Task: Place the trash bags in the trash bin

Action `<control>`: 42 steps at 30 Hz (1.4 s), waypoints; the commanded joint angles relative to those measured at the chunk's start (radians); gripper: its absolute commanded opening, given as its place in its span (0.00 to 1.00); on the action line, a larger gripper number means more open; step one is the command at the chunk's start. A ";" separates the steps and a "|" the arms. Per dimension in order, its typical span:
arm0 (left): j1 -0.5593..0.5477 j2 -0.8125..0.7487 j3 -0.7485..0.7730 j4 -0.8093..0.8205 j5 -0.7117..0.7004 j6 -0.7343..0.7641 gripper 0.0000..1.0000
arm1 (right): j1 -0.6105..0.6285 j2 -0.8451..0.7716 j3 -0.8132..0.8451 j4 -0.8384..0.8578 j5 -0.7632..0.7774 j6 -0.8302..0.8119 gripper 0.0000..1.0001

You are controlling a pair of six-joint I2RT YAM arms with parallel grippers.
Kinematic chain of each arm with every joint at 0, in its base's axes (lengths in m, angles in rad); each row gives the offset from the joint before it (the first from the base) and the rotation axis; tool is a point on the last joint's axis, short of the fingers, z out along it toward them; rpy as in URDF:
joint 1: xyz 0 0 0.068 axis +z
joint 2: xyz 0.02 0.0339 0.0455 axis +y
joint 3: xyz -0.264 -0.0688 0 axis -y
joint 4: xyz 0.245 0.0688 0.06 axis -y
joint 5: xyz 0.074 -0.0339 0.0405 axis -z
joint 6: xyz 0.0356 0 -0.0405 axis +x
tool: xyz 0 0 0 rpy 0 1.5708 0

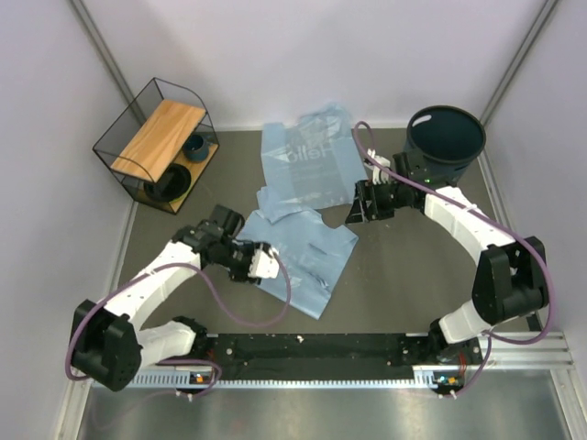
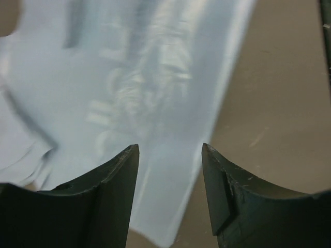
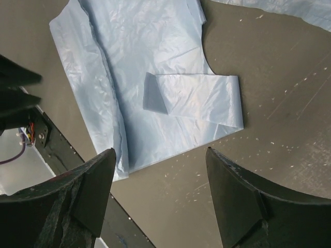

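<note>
I see both trash bags (image 1: 307, 197) lying flat on the table (image 1: 404, 275), outside the trash bin (image 1: 447, 136). The printed bag (image 1: 307, 151) sits just to the left of the bin in the overhead view, close to it but apart. The second bag (image 1: 303, 252) lies farther from the bin, down and left of it, and its far edge meets the printed one.

My right gripper (image 1: 365, 203) hangs just below and left of the bin, beside the bags' right edges. Its wrist camera shows the jaws standing wide apart with nothing between them. Below them I see the second bag spread out with one folded strip (image 3: 194, 101) lying across it, and a corner of the other bag at the top edge of that view.

My left gripper (image 1: 264, 263) is well away from the bin, at the left edge of the second bag. Its jaws are partly apart and grip nothing. The pale blue film (image 2: 129, 77) shows through the gap and to the left of it, blurred, with bare table to the right.

A black wire basket (image 1: 156, 147) with a wooden shelf stands far to the bin's left.
</note>
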State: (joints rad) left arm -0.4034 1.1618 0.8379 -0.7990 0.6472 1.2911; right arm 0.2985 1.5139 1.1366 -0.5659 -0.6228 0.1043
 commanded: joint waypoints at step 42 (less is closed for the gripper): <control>-0.485 0.029 -0.065 -0.167 0.021 -0.080 0.00 | 0.007 0.029 0.041 -0.023 -0.014 -0.012 0.72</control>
State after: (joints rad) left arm -0.8455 1.2079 0.6949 -0.8162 0.5385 1.3609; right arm 0.2985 1.5497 1.1408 -0.5957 -0.6220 0.1043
